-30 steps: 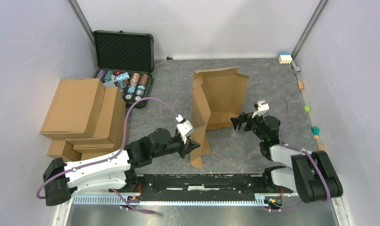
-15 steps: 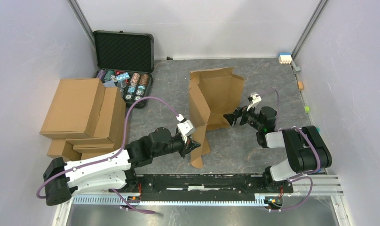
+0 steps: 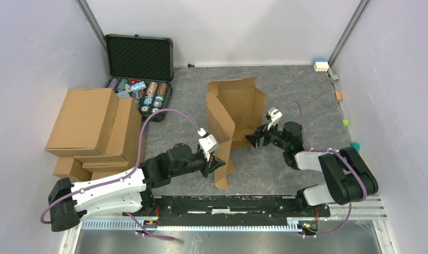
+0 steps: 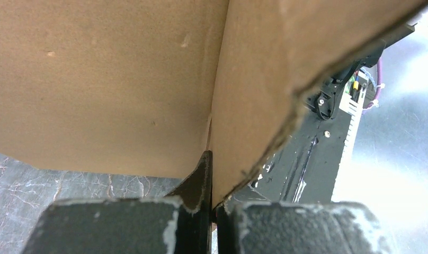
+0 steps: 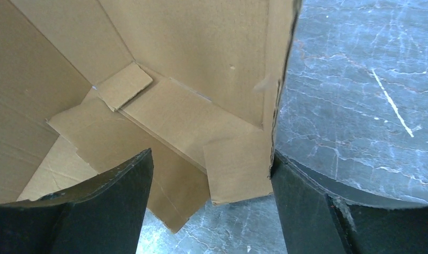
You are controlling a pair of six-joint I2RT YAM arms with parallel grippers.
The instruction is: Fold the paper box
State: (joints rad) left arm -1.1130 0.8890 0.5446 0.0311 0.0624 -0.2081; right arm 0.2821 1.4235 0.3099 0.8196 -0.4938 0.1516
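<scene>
Left gripper (image 3: 216,163), nearest, 7 o'clock of centre: fingers pressed together, pinching a low flap of the brown corrugated cardboard paper box (image 3: 238,106). Right gripper (image 3: 252,139), 4 o'clock: fingers spread about the box's near right flap. Box: half-raised, mid-table. Stack of brown cartons (image 3: 90,124), 9 o'clock. Black foam-lined case (image 3: 139,55), 11 o'clock, lid up.

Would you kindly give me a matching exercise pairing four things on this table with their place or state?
Things: 1 left gripper; 2 right gripper; 3 black case; 4 cartons.
States: A open beside the paper box; B far left, lid up; C shut on a paper box flap; D piled at the left edge.
Pairs: 1-C, 2-A, 3-B, 4-D.
</scene>
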